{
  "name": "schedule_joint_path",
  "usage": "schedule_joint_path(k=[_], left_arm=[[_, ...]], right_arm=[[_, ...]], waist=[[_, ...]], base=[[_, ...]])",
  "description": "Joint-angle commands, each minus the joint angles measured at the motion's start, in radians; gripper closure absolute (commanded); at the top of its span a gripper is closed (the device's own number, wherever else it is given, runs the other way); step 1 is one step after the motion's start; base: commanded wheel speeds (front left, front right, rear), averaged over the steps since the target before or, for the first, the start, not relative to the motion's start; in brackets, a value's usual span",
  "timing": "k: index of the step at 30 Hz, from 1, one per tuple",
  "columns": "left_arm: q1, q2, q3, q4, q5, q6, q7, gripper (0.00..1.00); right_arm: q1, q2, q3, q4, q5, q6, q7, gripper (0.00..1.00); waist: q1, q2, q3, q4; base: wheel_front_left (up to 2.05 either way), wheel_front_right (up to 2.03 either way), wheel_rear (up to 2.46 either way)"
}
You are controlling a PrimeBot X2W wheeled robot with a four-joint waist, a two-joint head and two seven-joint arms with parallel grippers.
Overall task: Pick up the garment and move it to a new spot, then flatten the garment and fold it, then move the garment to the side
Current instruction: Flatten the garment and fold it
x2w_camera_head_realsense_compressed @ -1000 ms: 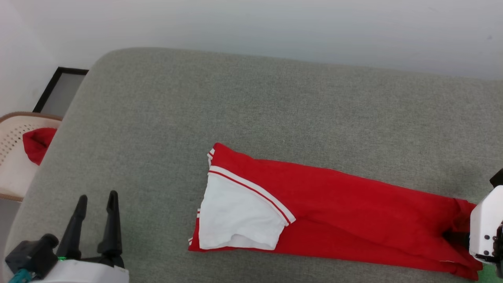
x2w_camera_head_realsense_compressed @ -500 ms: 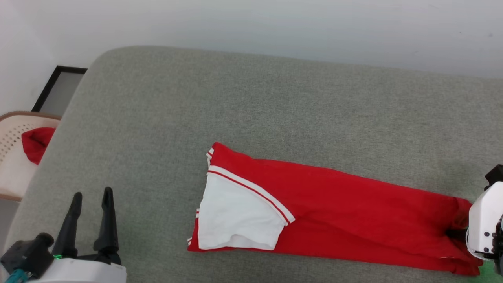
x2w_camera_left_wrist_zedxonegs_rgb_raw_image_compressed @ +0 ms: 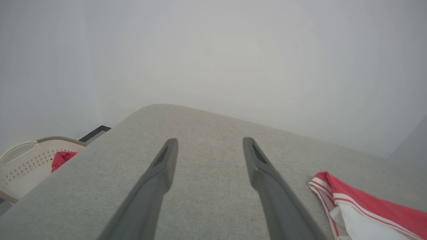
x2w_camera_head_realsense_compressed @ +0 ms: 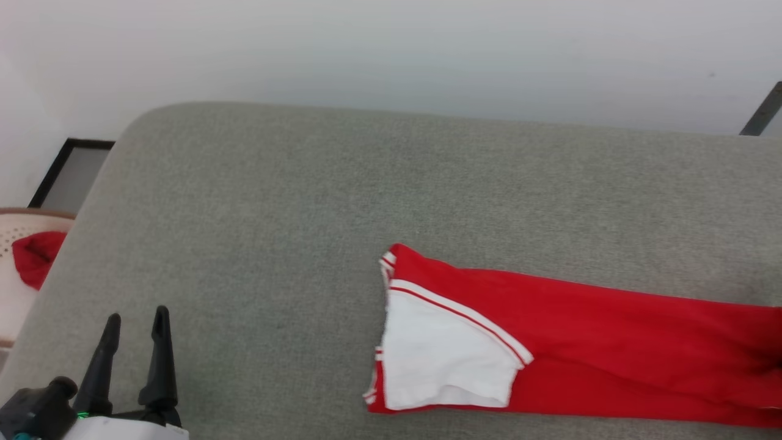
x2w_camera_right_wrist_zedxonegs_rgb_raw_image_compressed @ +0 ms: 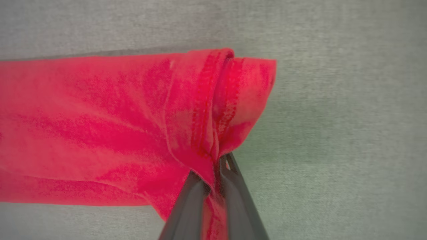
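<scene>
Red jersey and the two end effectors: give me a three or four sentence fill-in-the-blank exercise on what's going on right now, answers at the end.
The right end effector is ____ on the red jersey's hem.
The left end effector is ____ and holds nothing.
The jersey's folded-over sleeve is ____.
The perforated basket holds a small ____ cloth.
Missing words: shut, open, white, red.

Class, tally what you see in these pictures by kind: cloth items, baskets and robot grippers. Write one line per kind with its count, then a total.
Cloth items: 2 (garment, small red cloth)
Baskets: 1 (pale basket)
Grippers: 2 (left gripper, right gripper)
Total: 5
</scene>
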Motion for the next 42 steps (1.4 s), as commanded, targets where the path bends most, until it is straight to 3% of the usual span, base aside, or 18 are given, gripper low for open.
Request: schedule_joint_path(k=[1,7,15,18,25,31,42], left_arm=[[0.011,0.005,-0.001,-0.001,0.002,0.001,0.003,0.00],[0.040,0.008,0.008,0.003,-0.012,0.008,0.011,0.00],[0.078,0.014,0.008,-0.011,-0.028,0.018,0.039,0.00],[0.070,0.012,-0.005,-0.018,-0.027,0.018,0.051,0.00],[0.050,0.007,-0.033,-0.017,-0.027,0.007,0.068,0.00],[0.022,-0.009,-0.069,0.000,-0.024,-0.004,0.077,0.00],[-0.048,-0.033,-0.126,0.053,-0.018,-0.026,0.085,0.00]], right_arm=[[0.010,-0.013,-0.012,0.007,-0.012,-0.001,-0.002,1.00],[0.004,-0.003,0.033,-0.042,0.000,-0.001,0.016,1.00],[0.044,0.076,0.139,-0.247,0.085,-0.001,0.071,1.00],[0.053,0.131,0.164,-0.318,0.116,-0.001,0.095,1.00],[0.041,0.192,0.252,-0.394,0.114,-0.001,0.097,1.00],[-0.001,0.253,0.327,-0.350,0.099,-0.001,0.044,1.00],[-0.096,0.345,0.432,-0.148,0.061,-0.001,-0.089,1.00]], waist=[[0.0000,0.0000,-0.013,-0.012],[0.0000,0.0000,-0.051,-0.049],[0.0000,0.0000,-0.118,-0.084],[0.0000,0.0000,-0.129,-0.075],[0.0000,0.0000,-0.140,-0.031],[0.0000,0.0000,-0.140,0.032],[0.0000,0.0000,-0.124,0.141]], base=[[0.00,0.00,0.00],[0.00,0.00,0.00],[0.00,0.00,0.00],[0.00,0.00,0.00],[0.00,0.00,0.00],[0.00,0.00,0.00],[0.00,0.00,0.00]])
